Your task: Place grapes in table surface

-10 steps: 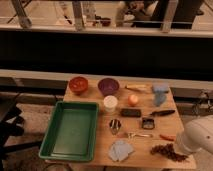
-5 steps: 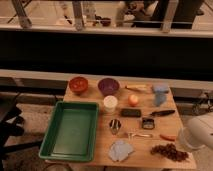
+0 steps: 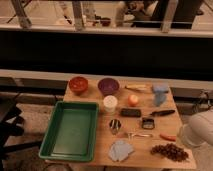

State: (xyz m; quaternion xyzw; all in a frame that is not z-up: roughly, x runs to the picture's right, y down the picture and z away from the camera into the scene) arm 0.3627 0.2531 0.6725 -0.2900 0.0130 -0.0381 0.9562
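Observation:
The grapes (image 3: 170, 151), a flat dark reddish-brown bunch, lie on the light tan table surface (image 3: 100, 150) near its front right corner. Nothing is touching them. My gripper (image 3: 188, 139) is at the lower end of the white arm (image 3: 199, 127) at the right edge of the camera view, just right of and a little above the grapes, just inside the table's right edge. A thin red-orange chilli (image 3: 167, 137) lies just behind the grapes.
A green tray (image 3: 70, 131) fills the table's left side. At the back are an orange bowl (image 3: 78, 84), a purple bowl (image 3: 108, 85) and a blue cloth (image 3: 161, 92). In the middle are a white cup (image 3: 110, 103), a round fruit (image 3: 133, 100), a metal cup (image 3: 115, 125) and a grey-blue cloth (image 3: 121, 150).
The white arm has risen a little. The bunch now lies fully uncovered on the table and has not shifted.

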